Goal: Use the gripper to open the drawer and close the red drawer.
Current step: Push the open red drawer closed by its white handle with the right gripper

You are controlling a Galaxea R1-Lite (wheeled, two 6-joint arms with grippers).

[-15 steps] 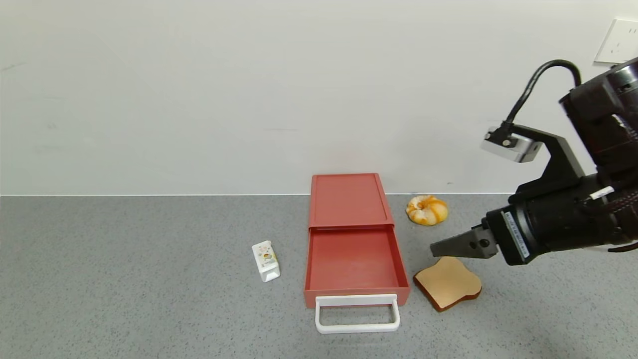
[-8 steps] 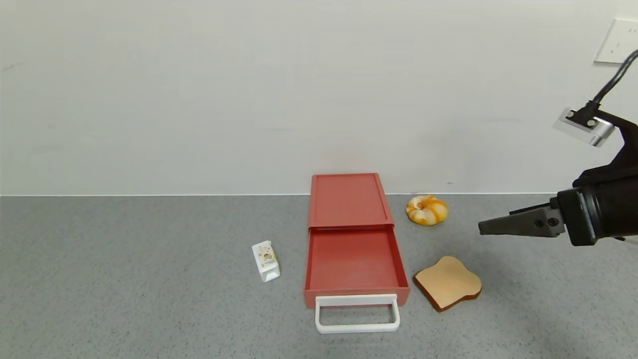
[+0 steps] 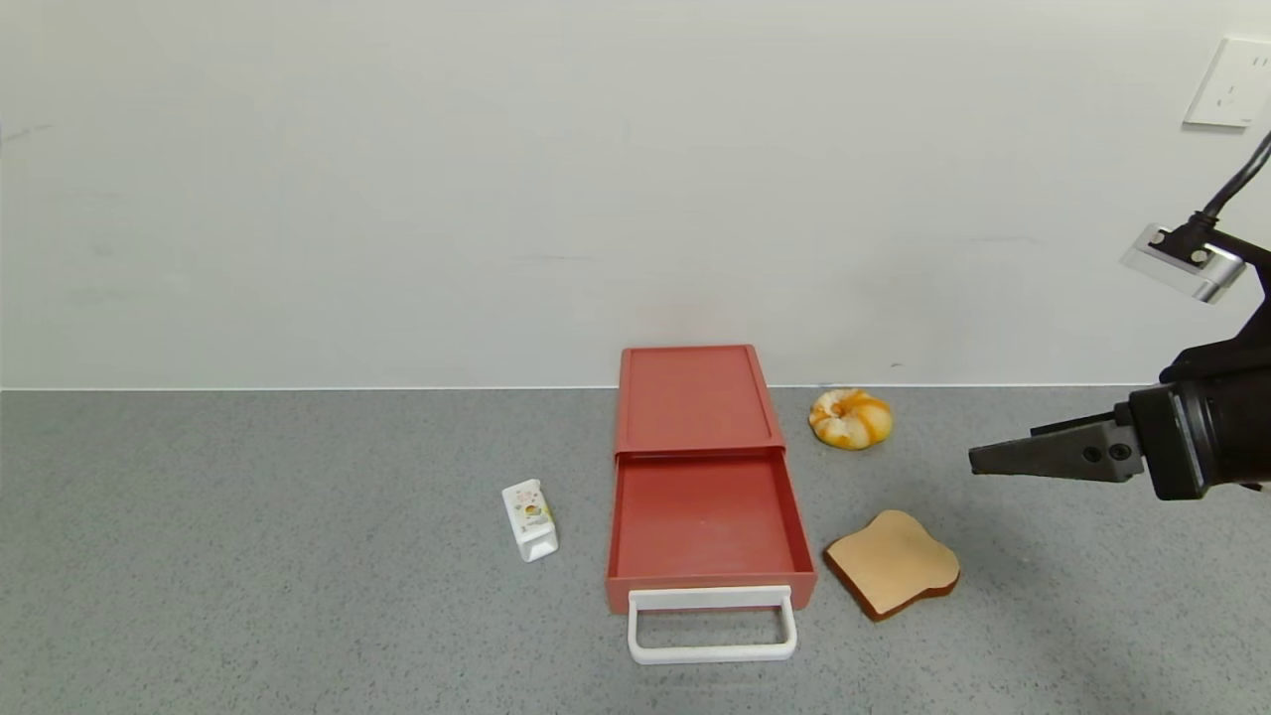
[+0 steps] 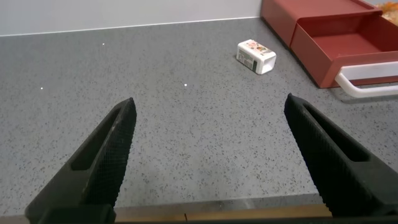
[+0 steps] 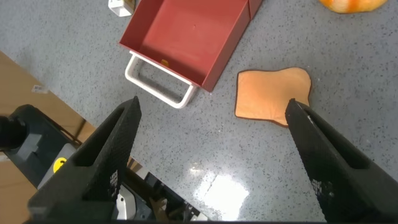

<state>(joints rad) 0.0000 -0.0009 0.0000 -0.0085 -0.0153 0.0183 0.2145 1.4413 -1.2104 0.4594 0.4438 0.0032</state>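
- The drawer, lower centre of the head view, has its tray pulled out and its white handle nearest the camera.
- Right gripper, jaws apart, hangs at the right edge above the table.
- To close it, push the handle squarely, avoiding the toast.
- Left gripper is parked with its jaws spread.

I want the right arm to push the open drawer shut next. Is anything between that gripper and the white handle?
Partly. The toast slice lies on the counter right of the drawer, roughly under the line from the right gripper to the handle. The gripper is raised, so it could pass over. The tray is empty.
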